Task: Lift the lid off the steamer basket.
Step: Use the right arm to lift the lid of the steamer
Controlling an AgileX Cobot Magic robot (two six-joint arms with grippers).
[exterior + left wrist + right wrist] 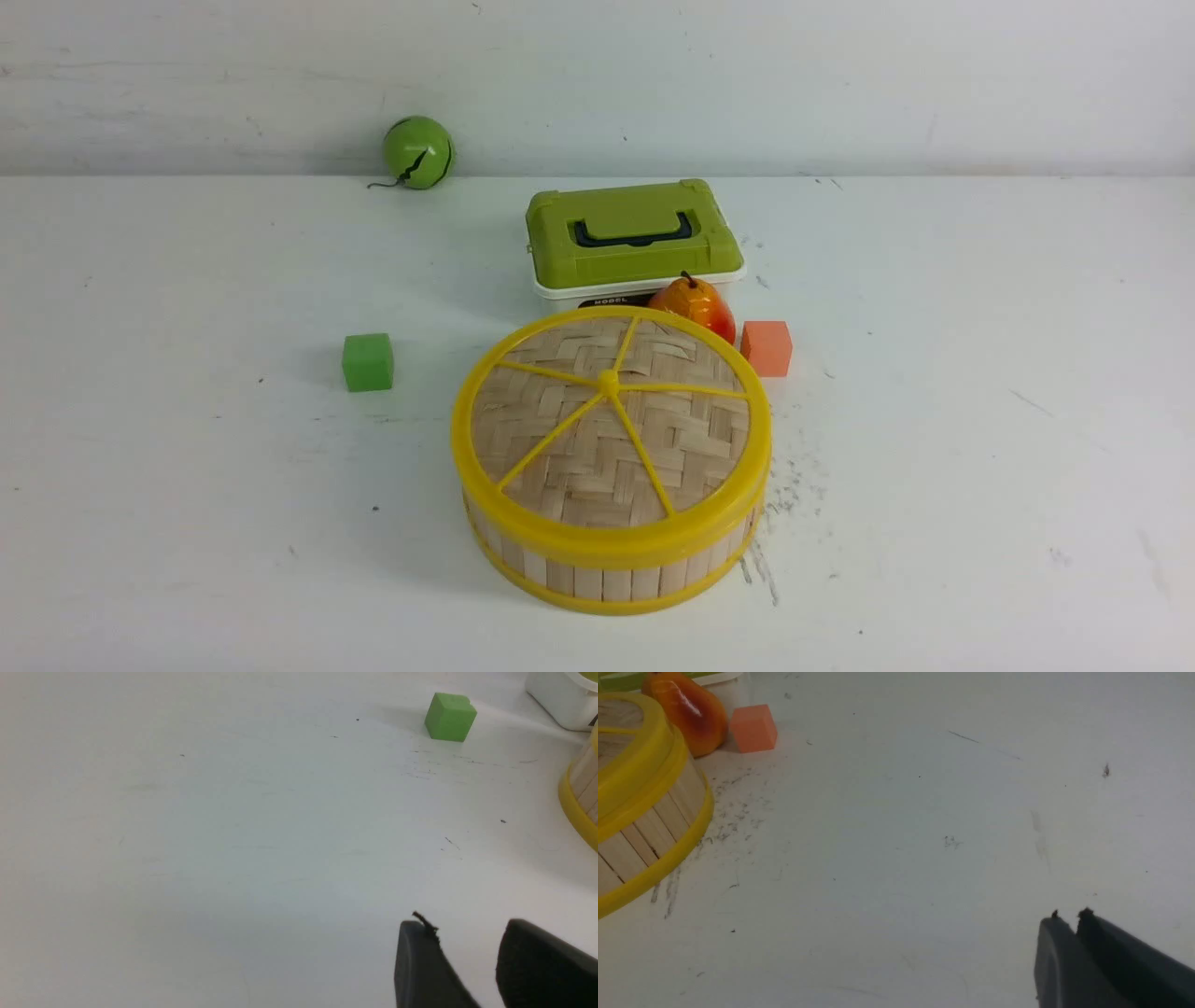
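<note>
The lid (607, 429), a woven bamboo disc with a yellow rim, yellow spokes and a centre knob, sits on the steamer basket (597, 569), whose pale slats and yellow bottom rim show below it. The basket's edge also shows in the left wrist view (581, 798) and the right wrist view (649, 821), where part of the lid (630, 751) shows too. Neither arm shows in the front view. My left gripper (467, 928) is open and empty over bare table, left of the basket. My right gripper (1070, 914) is shut and empty over bare table, right of the basket.
A green-and-white box (633, 238) stands behind the basket, with an orange-red pear (693, 306) and an orange cube (766, 347) beside it. A green cube (367, 362) lies to the left. A green ball (417, 151) rests at the back wall.
</note>
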